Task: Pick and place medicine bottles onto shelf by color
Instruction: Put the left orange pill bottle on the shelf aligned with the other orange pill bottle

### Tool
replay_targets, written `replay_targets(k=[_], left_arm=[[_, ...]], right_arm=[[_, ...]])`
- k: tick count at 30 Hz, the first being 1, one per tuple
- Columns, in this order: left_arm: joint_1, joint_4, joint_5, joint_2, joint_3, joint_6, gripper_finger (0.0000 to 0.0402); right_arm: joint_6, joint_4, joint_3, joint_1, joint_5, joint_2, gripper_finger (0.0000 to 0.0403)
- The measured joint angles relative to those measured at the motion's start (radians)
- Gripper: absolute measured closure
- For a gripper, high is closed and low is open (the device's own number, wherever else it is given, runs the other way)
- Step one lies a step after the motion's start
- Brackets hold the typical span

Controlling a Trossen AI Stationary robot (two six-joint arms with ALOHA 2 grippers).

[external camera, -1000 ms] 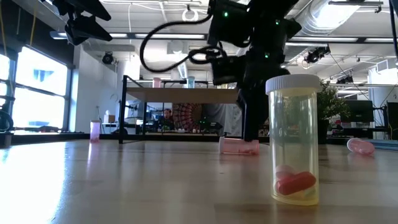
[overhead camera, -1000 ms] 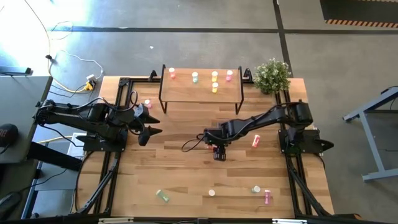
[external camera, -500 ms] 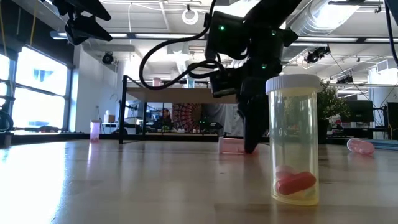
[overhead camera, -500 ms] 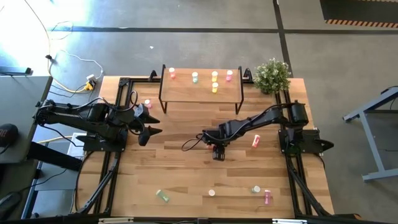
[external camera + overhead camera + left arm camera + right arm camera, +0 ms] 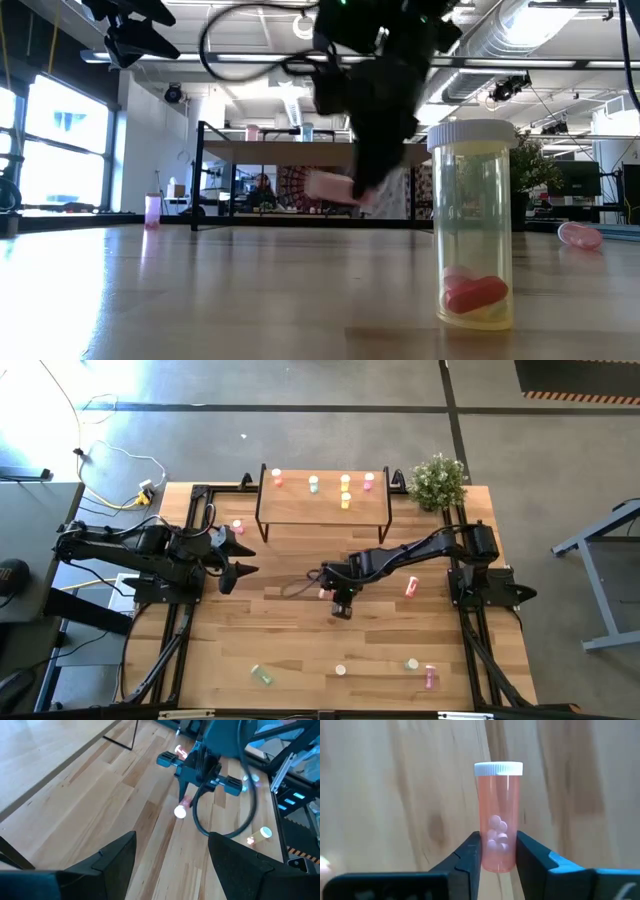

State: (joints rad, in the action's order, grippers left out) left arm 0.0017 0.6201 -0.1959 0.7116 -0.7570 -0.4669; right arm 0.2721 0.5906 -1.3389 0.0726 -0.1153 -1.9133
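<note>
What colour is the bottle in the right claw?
Pink bottle with a white cap, clearest in the right wrist view.

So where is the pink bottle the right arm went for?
The pink bottle is clamped in the right gripper, lifted off the table near its middle, in front of the shelf.

This looks like a robotics lab in a big industrial hall. The floor is grey concrete with dark tape lines, and cables lie loose on it. Above are open ducts and pipes, with large windows and monitors behind the wooden table.
</note>
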Motion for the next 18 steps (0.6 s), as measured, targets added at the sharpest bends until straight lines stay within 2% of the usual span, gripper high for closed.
replay_targets(k=[5, 11, 18], left_arm=[[0.0, -0.013, 0.005, -0.01, 0.0, 0.044, 0.0163], [0.001, -0.128, 0.002, -0.02, 0.0, 0.142, 0.0163], [0.001, -0.275, -0.072, -0.033, 0.0, 0.222, 0.0163]], right_arm=[[-0.028, -0.056, -0.15, 0.0, 0.01, 0.002, 0.0324], [-0.077, -0.131, -0.289, 0.0, 0.1, 0.004, 0.0322], [-0.124, -0.202, -0.383, -0.004, 0.142, 0.004, 0.0321]])
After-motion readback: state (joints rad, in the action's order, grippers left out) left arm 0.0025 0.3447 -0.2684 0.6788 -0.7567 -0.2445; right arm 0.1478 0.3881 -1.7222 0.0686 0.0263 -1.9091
